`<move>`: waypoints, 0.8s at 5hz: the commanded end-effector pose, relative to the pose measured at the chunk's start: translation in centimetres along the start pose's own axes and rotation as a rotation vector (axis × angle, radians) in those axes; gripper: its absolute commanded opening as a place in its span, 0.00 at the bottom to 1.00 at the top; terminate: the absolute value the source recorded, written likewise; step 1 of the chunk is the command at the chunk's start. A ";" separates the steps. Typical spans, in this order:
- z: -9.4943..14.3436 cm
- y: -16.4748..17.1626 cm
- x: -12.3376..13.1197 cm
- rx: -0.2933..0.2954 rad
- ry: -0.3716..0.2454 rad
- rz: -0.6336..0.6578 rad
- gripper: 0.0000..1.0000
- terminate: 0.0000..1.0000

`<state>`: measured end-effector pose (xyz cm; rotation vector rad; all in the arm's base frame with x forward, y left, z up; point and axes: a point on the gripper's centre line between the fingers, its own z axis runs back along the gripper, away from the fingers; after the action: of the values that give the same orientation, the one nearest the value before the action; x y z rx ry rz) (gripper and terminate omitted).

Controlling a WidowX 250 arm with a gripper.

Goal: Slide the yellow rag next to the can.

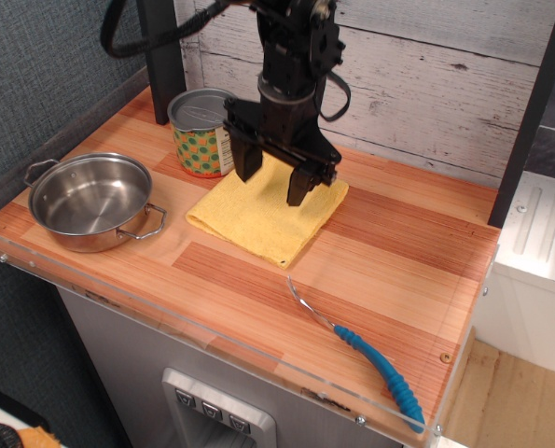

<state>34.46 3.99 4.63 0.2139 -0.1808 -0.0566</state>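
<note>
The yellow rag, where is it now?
The yellow rag lies flat mid-table, right beside the can, under the open claw, with the steel pot farther left.

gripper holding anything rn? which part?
Nothing. The gripper is open, fingers spread above the rag, which lies flat on the table beside the can.

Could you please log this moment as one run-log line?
gripper: open, above rag | yellow rag: beside can | phase: slide apparently done
</note>
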 end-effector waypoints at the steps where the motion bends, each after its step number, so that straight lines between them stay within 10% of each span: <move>1: 5.5 0.8 1.3 0.016 -0.088 0.020 1.00 0.00; 4: 8.3 2.9 -5.8 -0.132 0.141 0.166 1.00 0.00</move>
<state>26.94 5.33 10.77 0.0600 -0.0038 0.1176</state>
